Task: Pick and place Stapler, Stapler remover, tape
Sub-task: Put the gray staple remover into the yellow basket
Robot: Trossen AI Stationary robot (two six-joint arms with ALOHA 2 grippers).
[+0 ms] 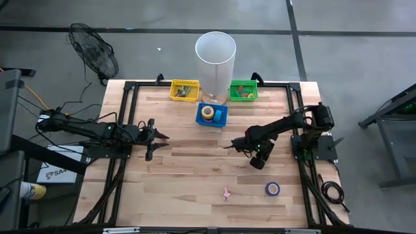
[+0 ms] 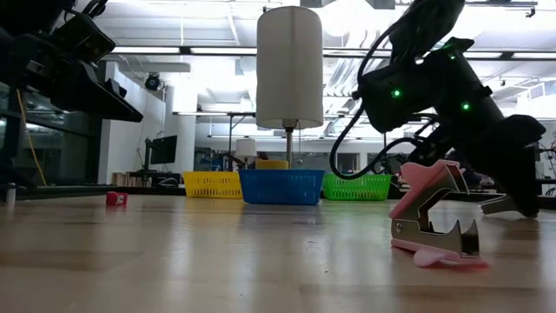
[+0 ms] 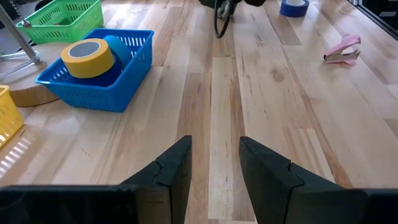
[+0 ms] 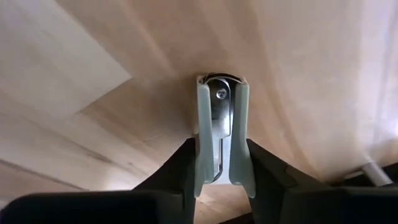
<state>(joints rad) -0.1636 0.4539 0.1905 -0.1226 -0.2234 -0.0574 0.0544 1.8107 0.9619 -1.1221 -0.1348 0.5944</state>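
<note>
The stapler (image 4: 217, 118), pale-sided with a metal middle, sits between the fingers of my right gripper (image 4: 219, 155), which is shut on it. In the high view my right gripper (image 1: 235, 144) is mid-table, reaching in from the right. The pink staple remover (image 1: 226, 193) lies on the table near the front edge and looms close in the low view (image 2: 434, 217). A blue tape roll (image 1: 272, 189) lies flat to its right. My left gripper (image 3: 214, 162) is open and hovers over the table's left (image 1: 156, 138). My right gripper pinches the stapler between its two fingers, one on each pale long side (image 4: 200, 146). The fingers lie along the stapler, which sticks out beyond their tips toward the tabletop. They come slanting down from the table's right. Whether the stapler touches the wood, I cannot tell.
A blue basket (image 1: 212, 115) holding a yellow tape roll (image 3: 90, 57) stands at the far middle, with a yellow basket (image 1: 184, 90) and a green basket (image 1: 243, 91) either side of a tall white cylinder (image 1: 215, 58). Bare wood lies between the arms.
</note>
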